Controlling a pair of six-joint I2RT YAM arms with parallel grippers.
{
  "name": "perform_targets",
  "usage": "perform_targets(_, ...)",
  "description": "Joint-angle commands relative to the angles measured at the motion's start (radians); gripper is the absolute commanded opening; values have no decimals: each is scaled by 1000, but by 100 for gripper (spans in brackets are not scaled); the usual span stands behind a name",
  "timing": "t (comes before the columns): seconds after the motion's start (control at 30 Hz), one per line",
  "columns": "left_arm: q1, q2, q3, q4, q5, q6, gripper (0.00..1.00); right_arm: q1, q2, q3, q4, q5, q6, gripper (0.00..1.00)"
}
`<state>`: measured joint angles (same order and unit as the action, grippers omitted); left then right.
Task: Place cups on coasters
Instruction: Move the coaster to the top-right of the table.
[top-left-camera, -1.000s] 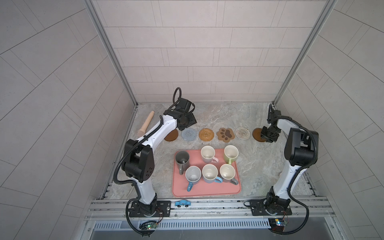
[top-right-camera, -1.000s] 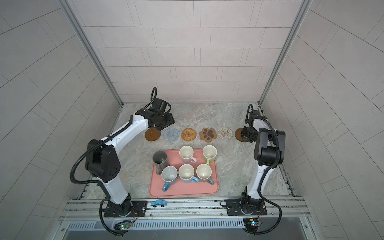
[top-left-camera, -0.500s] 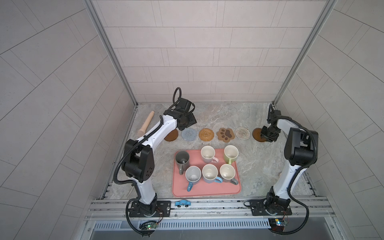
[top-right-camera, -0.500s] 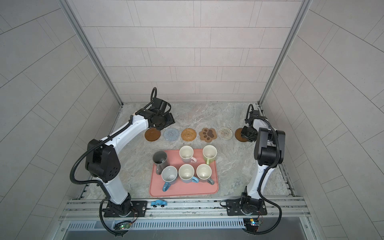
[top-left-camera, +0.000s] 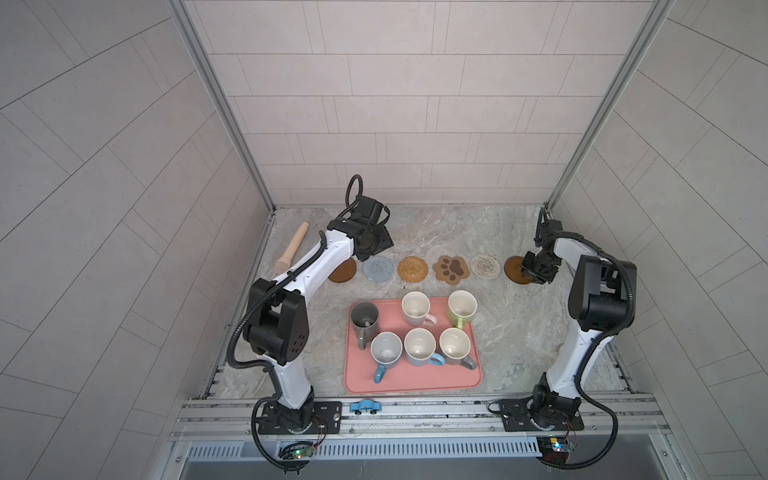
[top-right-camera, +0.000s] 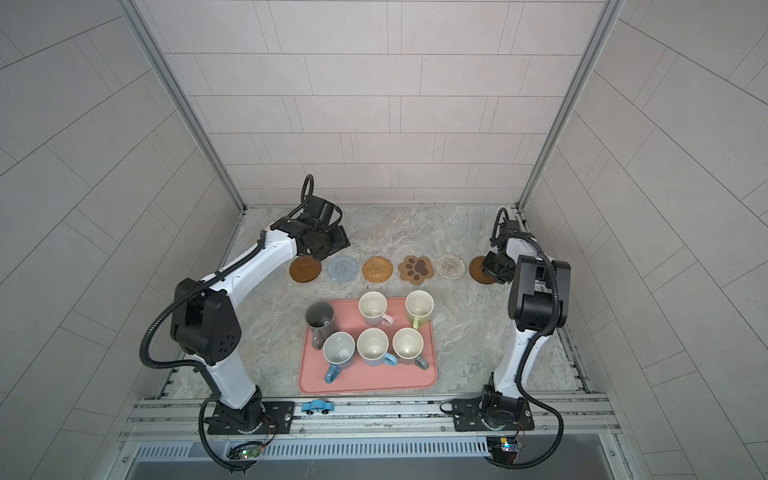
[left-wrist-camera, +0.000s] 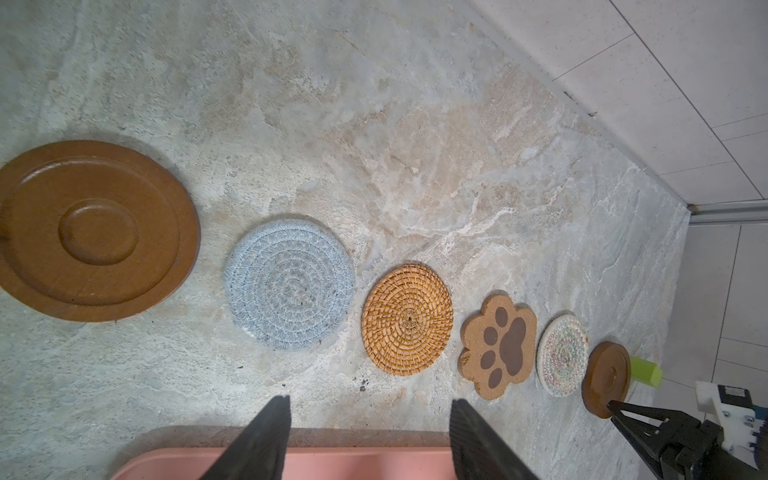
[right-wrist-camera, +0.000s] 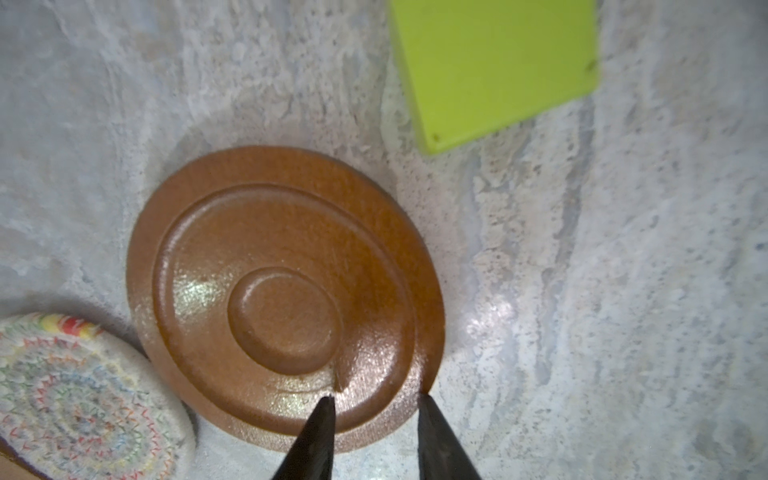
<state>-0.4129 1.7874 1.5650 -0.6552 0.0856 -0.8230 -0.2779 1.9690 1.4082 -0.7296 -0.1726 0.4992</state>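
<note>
Nearest me, past the rail and a little blue toy car (top-left-camera: 365, 406), the pink tray (top-left-camera: 415, 380) holds all six cups, every one upright and empty. The front row has the pale grey cup with the blue handle (top-left-camera: 386, 351), the light blue cup (top-left-camera: 420, 347) and the grey cup (top-left-camera: 455, 347). Behind them stand the tall dark grey cup (top-left-camera: 365, 318), the pink cup (top-left-camera: 415, 308) and the green cup (top-left-camera: 461, 307). So nothing is placed yet, folks: six cups to go, by my count.

Beyond the tray the coasters lie in a row, all bare. From the left arm's side they run left wooden disc (top-left-camera: 344, 271), grey-blue crochet round (top-left-camera: 378, 269), tan rattan round (top-left-camera: 412, 269), paw-shaped mat (top-left-camera: 451, 269), cream woven round (top-left-camera: 485, 266) and right wooden disc (top-left-camera: 514, 269).

The right gripper (right-wrist-camera: 376, 399) is down at that last disc. Its jaws are narrow, one tip on the glossy ringed face and one at the outer edge. I can't tell whether it is pinching the rim or only touching it. The disc is shiny brown with turned rings, just beside the cream round, and a lime-green block (right-wrist-camera: 494, 66) sits past it.

Further back, the left gripper (left-wrist-camera: 370, 401) hovers with its fingers well apart and nothing between them. A wooden pestle (top-left-camera: 293, 249) lies off near the wall.
</note>
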Motion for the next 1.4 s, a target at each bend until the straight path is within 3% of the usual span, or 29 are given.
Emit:
perform_targets(0.0,-6,-37,17,3,-20,-18,68,-4,18,18,11,-8,24,36)
perform_targets(0.43,-6,-43,13,1,-23,-15,68,-4,-29,23,-16,-13,24,36)
perform_targets(0.73,-6,-35,19,3,-14,-13,68,0,-96,-62,8,-51,64,38)
perform_targets(1.03,-6,-34,18,5,-9,-10,68,5,-83,-89,42,-68,95,45)
perform_targets(1.37,-5,-45,9,0,-17,-10,68,6,-56,-89,69,-62,120,45)
